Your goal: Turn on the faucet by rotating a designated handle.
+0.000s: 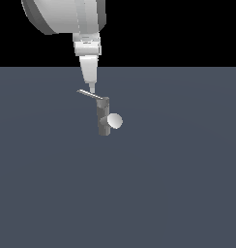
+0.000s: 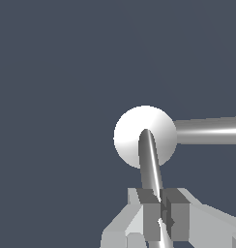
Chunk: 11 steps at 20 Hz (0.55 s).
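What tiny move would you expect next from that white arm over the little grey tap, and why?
Probably a short sideways sweep. The gripper appears closed around the thin light-grey lever handle atop the small grey cylindrical faucet, so swinging it should turn the handle.

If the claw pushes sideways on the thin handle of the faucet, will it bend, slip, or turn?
The handle looks like a thin, straight metal bar, so it probably stays stiff and swings about the faucet top. Its surface appears glossy in the wrist view, so the claw might slide along it. The post stands upright on the floor and seems unlikely to tip.
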Motion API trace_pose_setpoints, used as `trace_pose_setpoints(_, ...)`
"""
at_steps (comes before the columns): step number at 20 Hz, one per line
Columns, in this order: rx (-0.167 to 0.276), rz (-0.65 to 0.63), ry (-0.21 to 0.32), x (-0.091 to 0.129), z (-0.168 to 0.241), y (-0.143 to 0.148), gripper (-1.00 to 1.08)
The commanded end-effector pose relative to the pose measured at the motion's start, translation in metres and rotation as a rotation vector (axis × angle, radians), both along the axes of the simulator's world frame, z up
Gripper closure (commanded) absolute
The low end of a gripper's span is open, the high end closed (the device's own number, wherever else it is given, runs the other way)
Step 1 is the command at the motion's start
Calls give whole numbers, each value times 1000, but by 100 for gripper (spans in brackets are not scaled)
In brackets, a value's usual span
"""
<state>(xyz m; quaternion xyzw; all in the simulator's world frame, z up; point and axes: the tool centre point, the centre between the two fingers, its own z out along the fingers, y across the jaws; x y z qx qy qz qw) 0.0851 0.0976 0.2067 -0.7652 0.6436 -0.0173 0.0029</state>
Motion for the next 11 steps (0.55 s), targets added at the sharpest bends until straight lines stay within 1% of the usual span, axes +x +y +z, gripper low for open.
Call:
trace_pose_setpoints(1, 12, 41, 24, -1, -20, 32, 108)
trace_pose_setpoints(11, 17, 65, 30, 16, -24, 54, 108)
